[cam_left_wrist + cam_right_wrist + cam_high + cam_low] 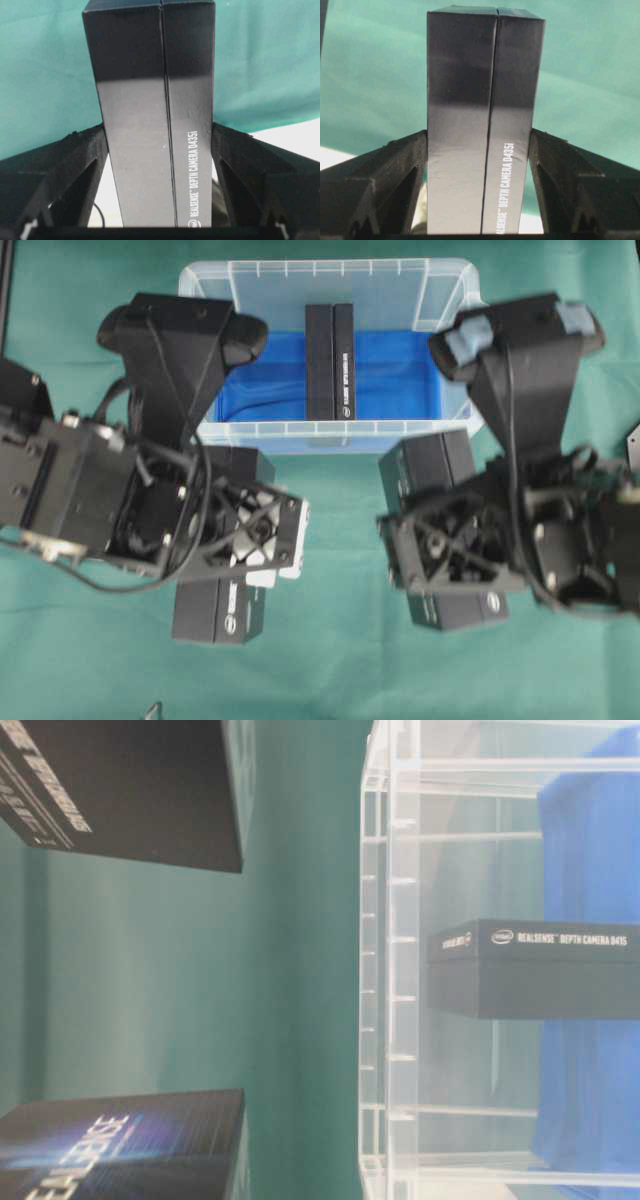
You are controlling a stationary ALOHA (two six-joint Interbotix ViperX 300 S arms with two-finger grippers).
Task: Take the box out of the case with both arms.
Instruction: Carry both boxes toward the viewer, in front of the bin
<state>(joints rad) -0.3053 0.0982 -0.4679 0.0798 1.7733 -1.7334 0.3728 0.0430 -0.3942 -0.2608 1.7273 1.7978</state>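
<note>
Black box (pixel 330 362) in case (pixel 220 280) — overhead and table-level only

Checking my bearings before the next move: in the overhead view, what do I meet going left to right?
Left gripper shut on the left box → box in the case, standing on edge in the clear case → right gripper shut on the right box.
</note>
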